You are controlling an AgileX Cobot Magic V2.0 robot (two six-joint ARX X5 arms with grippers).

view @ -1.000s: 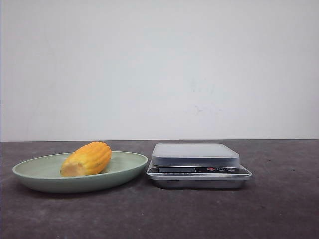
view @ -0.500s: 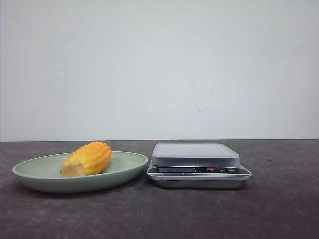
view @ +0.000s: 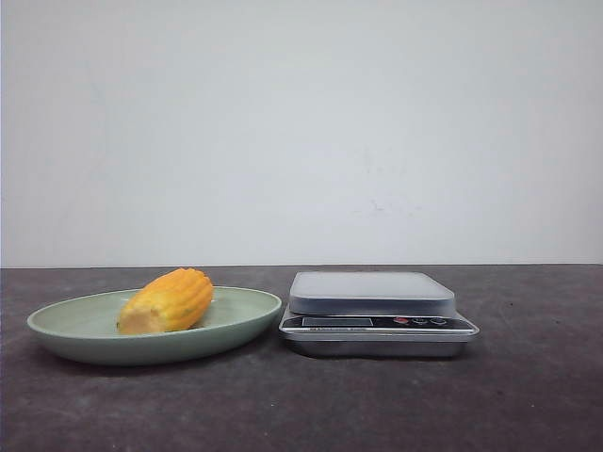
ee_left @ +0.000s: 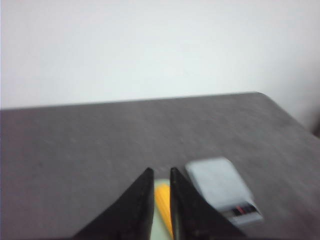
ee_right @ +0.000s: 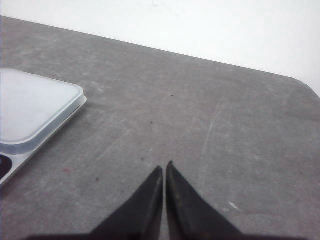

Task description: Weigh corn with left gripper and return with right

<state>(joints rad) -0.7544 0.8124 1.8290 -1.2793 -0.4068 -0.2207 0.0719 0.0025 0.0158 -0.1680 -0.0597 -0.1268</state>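
Note:
The corn (view: 168,301), a stubby yellow-orange cob piece, lies on the green plate (view: 57,325) at the left of the table, its pale cut end towards the front. Neither gripper shows in the front view. In the blurred left wrist view my left gripper (ee_left: 161,171) is above the table with a narrow gap between its black fingers. The corn (ee_left: 163,205) and a strip of the plate (ee_left: 161,187) show through that gap, well below. My right gripper (ee_right: 164,166) is shut and empty over bare table, to the right of the scale (ee_right: 30,105).
A silver kitchen scale (view: 377,315) with a grey weighing platform stands just right of the plate; it also shows in the left wrist view (ee_left: 222,192). The table is dark grey, with a white wall behind. The table's rounded far right corner (ee_right: 305,82) shows.
The plate, corn and scale sit a few pixels further right in the front view. Nothing else differs.

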